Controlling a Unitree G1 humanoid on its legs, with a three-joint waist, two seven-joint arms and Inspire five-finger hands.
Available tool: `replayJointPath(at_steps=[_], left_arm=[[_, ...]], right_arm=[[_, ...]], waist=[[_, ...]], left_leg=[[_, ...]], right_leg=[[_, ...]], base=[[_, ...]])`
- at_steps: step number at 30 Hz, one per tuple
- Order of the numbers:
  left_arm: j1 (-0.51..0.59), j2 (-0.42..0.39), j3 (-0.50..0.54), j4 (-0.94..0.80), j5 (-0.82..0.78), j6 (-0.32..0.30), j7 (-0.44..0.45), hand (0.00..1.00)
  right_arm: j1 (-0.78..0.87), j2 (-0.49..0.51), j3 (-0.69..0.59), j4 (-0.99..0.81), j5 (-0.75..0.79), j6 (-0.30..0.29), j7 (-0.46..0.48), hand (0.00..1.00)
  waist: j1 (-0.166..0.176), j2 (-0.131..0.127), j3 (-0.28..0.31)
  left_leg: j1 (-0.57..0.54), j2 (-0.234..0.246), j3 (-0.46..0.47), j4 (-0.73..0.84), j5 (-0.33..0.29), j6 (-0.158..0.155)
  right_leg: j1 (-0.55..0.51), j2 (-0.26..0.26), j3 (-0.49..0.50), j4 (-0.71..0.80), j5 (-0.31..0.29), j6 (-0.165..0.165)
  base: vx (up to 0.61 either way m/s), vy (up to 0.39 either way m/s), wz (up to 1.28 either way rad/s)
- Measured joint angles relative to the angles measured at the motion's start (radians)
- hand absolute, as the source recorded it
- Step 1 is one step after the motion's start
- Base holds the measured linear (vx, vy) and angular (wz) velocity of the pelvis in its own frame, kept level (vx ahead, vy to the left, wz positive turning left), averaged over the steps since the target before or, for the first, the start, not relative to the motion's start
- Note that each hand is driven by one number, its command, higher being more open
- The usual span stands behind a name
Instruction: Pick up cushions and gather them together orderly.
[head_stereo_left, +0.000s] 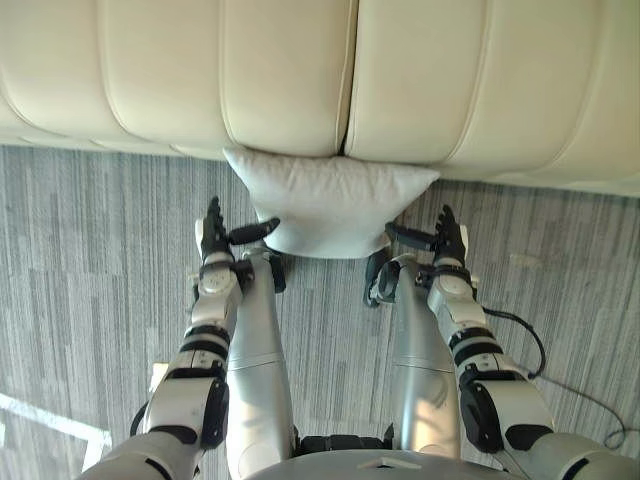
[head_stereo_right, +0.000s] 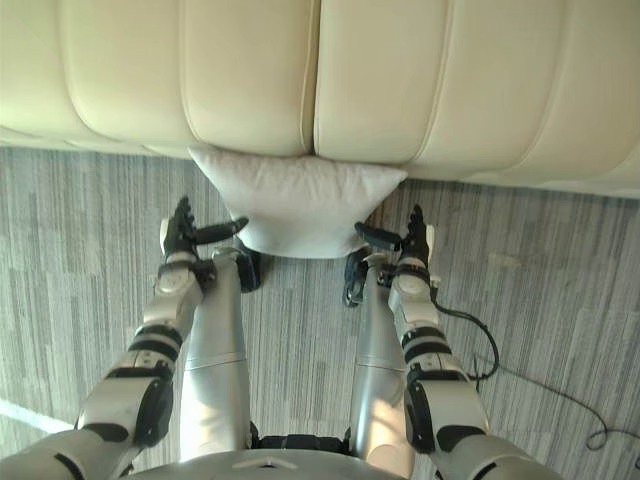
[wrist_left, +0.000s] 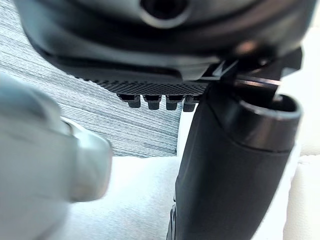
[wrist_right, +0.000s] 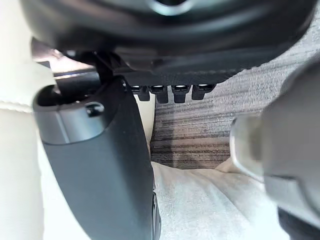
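A white cushion (head_stereo_left: 330, 200) lies on the grey carpet, its far edge against the base of the cream sofa (head_stereo_left: 300, 70). My left hand (head_stereo_left: 213, 238) is at the cushion's left side, fingers straight and thumb pointing toward the fabric, holding nothing. On the other side my right hand (head_stereo_left: 446, 236) mirrors it, fingers straight, thumb reaching toward the cushion's right corner. The left wrist view shows the cushion (wrist_left: 135, 195) past the thumb (wrist_left: 230, 170). In the right wrist view the cushion (wrist_right: 200, 200) lies beyond the thumb (wrist_right: 100, 170).
The sofa's two seat cushions meet at a seam (head_stereo_left: 348, 90) right above the white cushion. Striped grey carpet (head_stereo_left: 90, 250) spreads to both sides.
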Motion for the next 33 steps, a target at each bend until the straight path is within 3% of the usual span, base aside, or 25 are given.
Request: replayJointPath(at_steps=[1,2,11,17,21,27,30,33], left_arm=[[-0.020,-0.001,-0.006,-0.004,0.000,0.000,0.002,1.00],[-0.048,-0.002,-0.019,-0.017,0.000,0.000,0.005,0.00],[-0.162,0.009,-0.118,-0.058,0.002,0.004,0.064,0.00],[-0.161,0.026,-0.157,-0.094,0.001,0.032,0.092,0.00],[-0.123,0.036,-0.166,-0.137,0.001,0.062,0.120,0.00],[0.035,0.043,-0.176,-0.154,0.000,0.115,0.150,0.00],[0.220,0.017,-0.261,-0.444,-0.016,0.094,0.143,0.00],[0.316,-0.016,-0.328,-0.598,0.023,0.035,0.133,0.00]], right_arm=[[-0.017,0.001,-0.001,0.000,0.014,0.000,-0.003,1.00],[-0.051,0.002,-0.001,0.000,0.018,0.000,-0.012,0.00],[-0.184,0.007,0.015,-0.006,0.051,0.003,-0.076,0.00],[-0.182,0.008,0.110,-0.059,0.055,0.007,-0.111,0.00],[-0.151,0.006,0.184,-0.114,0.071,0.011,-0.126,0.00],[0.030,0.033,0.259,-0.300,0.069,0.014,-0.108,0.00],[0.196,0.073,0.212,-0.479,0.050,0.006,-0.135,0.00],[0.345,0.043,0.190,-0.617,0.029,-0.028,-0.148,0.00]], waist=[[-0.001,0.000,0.001],[-0.003,-0.002,0.005],[-0.008,-0.002,0.013],[-0.016,-0.002,0.013],[-0.027,-0.003,0.012],[-0.033,-0.005,0.010],[-0.002,-0.006,-0.003],[-0.003,-0.008,-0.045]], left_leg=[[-0.020,-0.001,0.000,0.002,0.003,0.000],[-0.056,-0.004,-0.001,0.006,0.009,-0.004],[-0.160,-0.021,-0.019,-0.002,0.036,-0.011],[-0.164,-0.028,-0.026,-0.029,0.062,-0.013],[-0.148,-0.020,-0.026,-0.051,0.077,-0.015],[0.022,-0.017,-0.021,-0.150,0.092,-0.016],[0.219,-0.022,0.006,-0.266,0.126,-0.010],[0.389,-0.035,0.018,-0.382,0.136,-0.004]], right_leg=[[-0.021,-0.001,0.000,0.006,0.000,0.000],[-0.060,-0.004,0.001,0.017,0.003,-0.005],[-0.162,-0.024,-0.014,0.037,0.003,-0.005],[-0.163,-0.028,-0.024,0.017,0.019,-0.002],[-0.146,-0.022,-0.031,-0.015,0.048,-0.018],[0.024,-0.014,-0.043,-0.118,0.070,-0.025],[0.210,-0.020,-0.045,-0.226,0.087,-0.020],[0.387,-0.027,-0.060,-0.342,0.100,-0.003]], base=[[-0.02,0.020,0.12],[0.00,0.021,0.11],[0.01,0.062,0.11],[0.00,0.061,0.05],[0.00,0.081,-0.07],[0.02,0.061,-0.03],[0.08,0.021,0.01],[0.07,0.038,0.03]])
